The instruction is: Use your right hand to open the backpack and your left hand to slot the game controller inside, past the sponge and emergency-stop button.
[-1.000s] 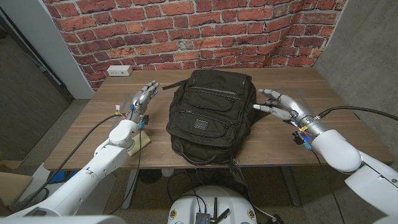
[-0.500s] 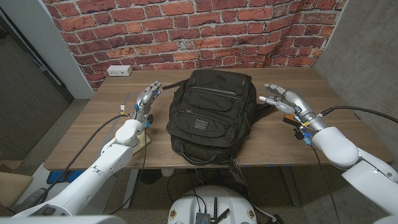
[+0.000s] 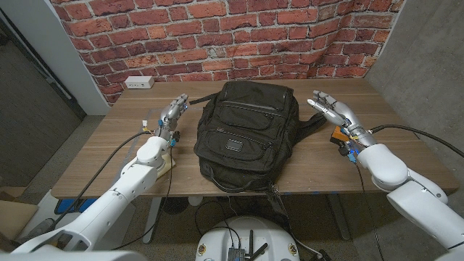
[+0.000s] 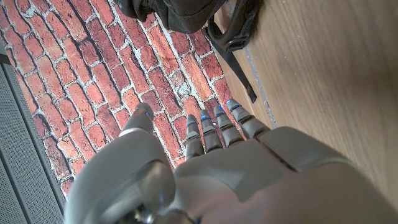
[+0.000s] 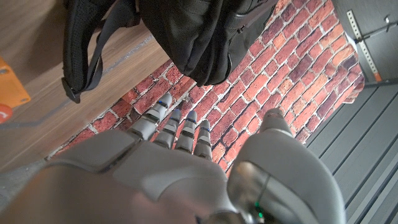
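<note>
The black backpack [image 3: 245, 134] lies closed in the middle of the wooden table [image 3: 101, 156]; it also shows in both wrist views [image 4: 180, 11] [image 5: 205, 37]. My left hand [image 3: 172, 112] is open beside the pack's left side, fingers stretched toward the wall, holding nothing [image 4: 205, 168]. My right hand [image 3: 332, 110] is open beside the pack's right shoulder, close to a loose strap [image 5: 87, 43], and is also empty [image 5: 168, 168]. An orange box [image 3: 338, 135], possibly the emergency-stop button, sits by my right wrist [image 5: 9, 93]. A pale sponge-like block [image 3: 170, 164] lies under my left forearm.
A white power outlet box [image 3: 138, 83] sits at the table's far left corner against the brick wall [image 3: 217, 36]. Cables trail from both wrists. Bare wood lies to the right of the right arm and in front of the left arm.
My right hand has drawn back from the backpack's right side and moved toward the wall. My left hand has edged farther along the pack's left side.
</note>
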`<state>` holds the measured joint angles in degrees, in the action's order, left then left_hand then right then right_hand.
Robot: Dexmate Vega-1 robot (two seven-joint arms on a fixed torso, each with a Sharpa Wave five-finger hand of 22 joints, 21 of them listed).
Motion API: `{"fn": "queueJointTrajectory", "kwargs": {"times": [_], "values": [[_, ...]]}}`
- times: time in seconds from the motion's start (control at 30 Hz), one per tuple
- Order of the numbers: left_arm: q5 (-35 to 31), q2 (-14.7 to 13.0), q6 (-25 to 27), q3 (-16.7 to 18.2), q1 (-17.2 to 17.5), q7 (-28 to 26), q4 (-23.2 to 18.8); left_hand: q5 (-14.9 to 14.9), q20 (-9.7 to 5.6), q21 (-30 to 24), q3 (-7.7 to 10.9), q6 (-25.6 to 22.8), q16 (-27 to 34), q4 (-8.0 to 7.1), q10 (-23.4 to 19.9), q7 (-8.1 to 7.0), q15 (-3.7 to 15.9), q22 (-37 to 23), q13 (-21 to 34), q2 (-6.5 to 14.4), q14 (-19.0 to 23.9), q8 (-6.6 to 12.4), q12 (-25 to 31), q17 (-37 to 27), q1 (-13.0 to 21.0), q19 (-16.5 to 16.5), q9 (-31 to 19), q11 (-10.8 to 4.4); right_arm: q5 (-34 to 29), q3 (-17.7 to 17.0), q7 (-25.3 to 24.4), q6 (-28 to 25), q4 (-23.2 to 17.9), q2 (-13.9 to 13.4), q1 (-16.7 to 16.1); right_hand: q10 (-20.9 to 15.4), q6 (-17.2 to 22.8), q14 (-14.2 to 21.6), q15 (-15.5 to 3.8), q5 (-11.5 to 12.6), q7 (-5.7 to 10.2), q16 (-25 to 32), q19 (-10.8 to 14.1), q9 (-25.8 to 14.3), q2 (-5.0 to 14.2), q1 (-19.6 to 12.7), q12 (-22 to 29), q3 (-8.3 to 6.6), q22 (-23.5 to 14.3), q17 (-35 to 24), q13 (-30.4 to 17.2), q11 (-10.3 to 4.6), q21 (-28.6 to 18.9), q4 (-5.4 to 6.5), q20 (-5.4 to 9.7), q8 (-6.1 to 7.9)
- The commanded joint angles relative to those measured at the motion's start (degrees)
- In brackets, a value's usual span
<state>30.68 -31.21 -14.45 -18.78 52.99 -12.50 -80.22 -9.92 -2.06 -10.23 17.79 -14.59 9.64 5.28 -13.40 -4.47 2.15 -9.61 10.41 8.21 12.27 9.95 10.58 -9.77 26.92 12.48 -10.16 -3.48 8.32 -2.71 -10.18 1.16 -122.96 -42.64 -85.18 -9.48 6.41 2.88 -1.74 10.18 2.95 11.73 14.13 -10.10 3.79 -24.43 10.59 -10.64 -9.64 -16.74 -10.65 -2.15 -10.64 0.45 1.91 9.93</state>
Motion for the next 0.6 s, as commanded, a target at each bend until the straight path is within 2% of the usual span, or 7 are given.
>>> {"fn": "queueJointTrajectory", "kwargs": {"times": [0.03,0.33,0.6], "values": [[1.0,1.1,-1.0,-0.5,-2.1,2.3,3.2,-0.2,-2.97,-0.3,0.24,0.2,0.4,-0.34,0.4,-0.02,1.43,-0.1,-0.1,-0.1,-0.3,0.32,0.1,0.0,-0.6,-0.2,0.0,0.09,8.0,7.2,-1.9,2.5,9.6,3.8,9.1,0.6,-0.8,-0.7,-0.16,0.1,-0.42,-0.1,-0.7,-0.1,0.09,1.3,0.0,0.27,0.0,-0.1,-0.1,-0.01,0.3,0.59,0.11,-0.07],[0.5,0.8,-0.8,-0.7,-3.0,2.2,3.3,-0.3,-3.11,-0.4,0.34,0.8,0.3,-0.35,1.6,-0.2,1.63,-0.1,-0.1,0.0,-0.8,0.15,-0.2,0.1,-1.2,-0.3,0.0,-0.01,12.3,9.4,-2.9,4.3,13.1,4.5,12.6,1.6,-2.1,-1.5,-0.12,0.2,-0.89,-0.2,-1.5,-0.1,0.57,3.4,-0.2,0.8,0.0,0.0,0.0,0.2,0.4,1.39,0.16,-0.05],[1.1,0.9,-2.8,-0.5,-3.6,4.2,5.6,-0.3,-3.4,-0.3,0.26,1.4,0.2,-0.57,2.3,-0.11,1.61,-0.1,-0.1,0.0,-1.3,0.04,-0.2,0.1,-2.1,-0.8,0.1,0.24,14.1,11.3,-4.4,5.7,15.2,4.9,14.3,2.3,-3.1,-2.1,0.03,0.4,-1.17,-0.2,-2.2,0.0,1.04,4.9,-0.3,1.15,0.0,0.1,0.0,0.33,0.4,2.06,0.29,-0.06]]}}
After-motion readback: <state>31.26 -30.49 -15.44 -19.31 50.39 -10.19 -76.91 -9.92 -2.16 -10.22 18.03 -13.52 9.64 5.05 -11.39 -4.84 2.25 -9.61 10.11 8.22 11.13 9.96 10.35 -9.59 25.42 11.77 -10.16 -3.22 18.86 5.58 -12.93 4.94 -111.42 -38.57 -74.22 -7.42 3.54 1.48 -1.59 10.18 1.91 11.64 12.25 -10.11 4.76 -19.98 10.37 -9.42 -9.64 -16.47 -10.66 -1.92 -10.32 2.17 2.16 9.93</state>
